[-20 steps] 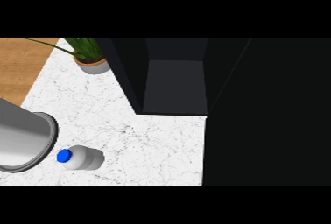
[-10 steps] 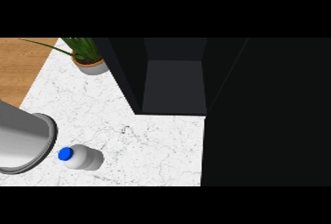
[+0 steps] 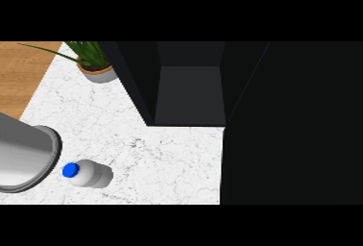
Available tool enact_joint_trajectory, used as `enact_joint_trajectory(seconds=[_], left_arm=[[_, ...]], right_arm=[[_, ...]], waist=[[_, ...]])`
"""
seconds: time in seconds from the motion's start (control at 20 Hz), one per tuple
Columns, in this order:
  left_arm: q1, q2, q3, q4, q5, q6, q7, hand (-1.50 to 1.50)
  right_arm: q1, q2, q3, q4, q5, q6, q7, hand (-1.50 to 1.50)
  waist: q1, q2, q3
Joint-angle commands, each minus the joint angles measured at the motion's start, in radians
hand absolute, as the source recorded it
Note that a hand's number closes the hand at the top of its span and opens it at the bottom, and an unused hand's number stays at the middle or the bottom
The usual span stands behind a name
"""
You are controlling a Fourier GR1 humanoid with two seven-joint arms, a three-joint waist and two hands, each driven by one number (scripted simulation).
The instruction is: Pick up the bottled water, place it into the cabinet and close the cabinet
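Potted plant [image 3: 96, 67] on marble counter [image 3: 170, 158]; wood floor [image 3: 21, 72] left.

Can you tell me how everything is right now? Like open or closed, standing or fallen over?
Bottled water: standing on the counter, blue cap on, not held.
Cabinet: open, bottle not inside.
Potted plant: upright, beside the cabinet.
Grey cylinder: at the left edge next to the bottle.

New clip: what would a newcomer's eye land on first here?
The dark open cabinet fills the upper middle and right. At lower left on the white marble counter sits the blue-capped bottled water, beside a large grey cylinder at the left edge. A potted plant stands at the top left.
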Motion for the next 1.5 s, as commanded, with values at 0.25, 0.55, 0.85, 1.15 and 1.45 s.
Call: enact_joint_trajectory(seconds=[0.25,0.55,0.85,1.15,1.45], left_arm=[[0.048,0.024,0.002,0.063,0.066,0.008,-0.121,-1.50],[-0.068,0.012,0.130,0.160,0.164,0.023,-0.063,-1.50],[-0.137,-0.001,0.225,0.280,0.318,-0.036,-0.091,-1.50],[-0.254,-0.021,0.300,0.467,0.327,-0.028,-0.103,-1.50],[-0.442,0.003,0.450,0.686,0.411,-0.093,-0.106,-1.50]], right_arm=[[0.192,-0.017,0.004,-0.242,-0.087,0.054,0.028,-1.50],[0.191,-0.011,-0.004,-0.181,-0.077,0.085,-0.053,-1.50],[0.313,-0.009,-0.005,-0.173,-0.057,0.141,-0.150,-1.50],[0.373,-0.026,-0.031,-0.225,-0.098,0.169,-0.168,-1.50],[0.438,-0.004,-0.018,-0.184,-0.067,0.201,-0.263,-1.50]], waist=[[-0.019,0.004,-0.001],[-0.029,0.012,-0.001],[-0.033,0.007,-0.001],[-0.035,0.010,-0.001],[-0.037,0.010,-0.001]])
